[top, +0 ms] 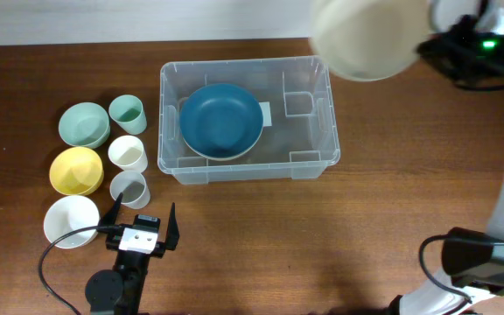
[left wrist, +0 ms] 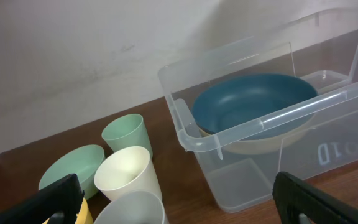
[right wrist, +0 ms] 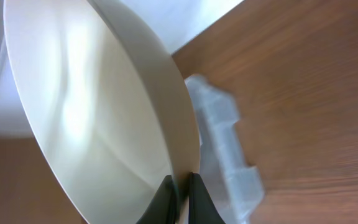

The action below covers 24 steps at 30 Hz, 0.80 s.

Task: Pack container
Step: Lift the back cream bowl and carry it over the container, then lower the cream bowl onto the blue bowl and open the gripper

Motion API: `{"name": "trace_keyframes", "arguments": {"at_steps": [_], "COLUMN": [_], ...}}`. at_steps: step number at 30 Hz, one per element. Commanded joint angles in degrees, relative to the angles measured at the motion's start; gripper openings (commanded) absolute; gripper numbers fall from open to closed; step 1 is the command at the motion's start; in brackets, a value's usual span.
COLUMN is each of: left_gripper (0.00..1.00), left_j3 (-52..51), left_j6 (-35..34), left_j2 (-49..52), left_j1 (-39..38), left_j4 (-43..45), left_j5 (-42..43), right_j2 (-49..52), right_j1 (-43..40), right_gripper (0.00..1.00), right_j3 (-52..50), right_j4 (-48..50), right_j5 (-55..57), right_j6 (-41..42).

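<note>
The clear plastic container (top: 318,131) stands mid-table with a blue bowl (top: 221,118) inside at its left end; both also show in the left wrist view, container (left wrist: 229,134) and bowl (left wrist: 247,102). My right gripper (right wrist: 180,190) is shut on the rim of a cream bowl (top: 366,37), held high above the container's back right corner; the bowl fills the right wrist view (right wrist: 86,112). My left gripper (top: 143,217) is open and empty, held above the table in front of the cups, left of the container.
Left of the container stand a green bowl (top: 83,123), a yellow bowl (top: 76,170), a white bowl (top: 70,220), a green cup (top: 127,112), a cream cup (top: 127,152) and a grey cup (top: 129,187). Cables trail at the front left and right.
</note>
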Motion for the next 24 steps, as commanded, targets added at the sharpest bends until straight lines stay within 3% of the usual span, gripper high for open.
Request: {"name": "trace_keyframes", "arguments": {"at_steps": [1, 12, 24], "left_gripper": [1.0, 1.0, 1.0], "left_j3": [-0.33, -0.31, -0.31], "left_j6": [0.44, 0.44, 0.44], "left_j2": [-0.39, -0.39, -0.39], "left_j1": [0.24, 0.22, 0.24], "left_j4": [-0.07, -0.07, -0.07], "left_j5": [0.42, 0.42, 0.42], "right_j2": [-0.37, 5.62, 17.18], "right_j1": [7.23, 26.62, 32.63], "right_gripper": [0.04, 0.04, 0.04], "right_j3": [0.83, 0.31, 0.31], "right_j4": [-0.09, 3.34, 8.41], "right_j5": [-1.79, 6.05, 4.26], "right_j6": [-3.19, -1.44, -0.68]}}
